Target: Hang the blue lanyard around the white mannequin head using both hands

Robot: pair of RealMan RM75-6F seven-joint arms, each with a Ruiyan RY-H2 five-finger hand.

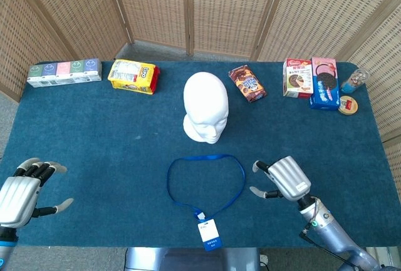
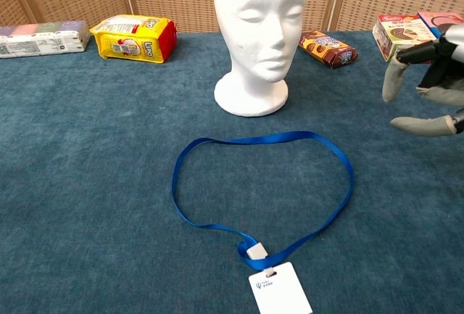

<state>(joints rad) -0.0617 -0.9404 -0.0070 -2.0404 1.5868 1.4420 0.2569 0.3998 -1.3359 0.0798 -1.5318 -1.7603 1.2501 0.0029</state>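
The white mannequin head point(image 1: 205, 106) point(image 2: 257, 31) stands upright at the table's middle, facing me. In front of it the blue lanyard point(image 1: 206, 186) point(image 2: 262, 186) lies flat in a loop, its white badge point(image 1: 208, 233) point(image 2: 279, 290) at the near edge. My right hand point(image 1: 283, 178) point(image 2: 431, 75) hovers just right of the loop, fingers spread and empty. My left hand point(image 1: 22, 193) is at the near left corner, fingers apart, holding nothing, far from the lanyard; the chest view does not show it.
Along the far edge sit a row of small cartons point(image 1: 64, 72), a yellow snack bag point(image 1: 132, 76), a brown cookie pack point(image 1: 247, 83), two snack boxes point(image 1: 312, 80) and a small bottle point(image 1: 353, 82). Wicker screens point(image 1: 200, 8) stand behind the blue table point(image 1: 94, 133).
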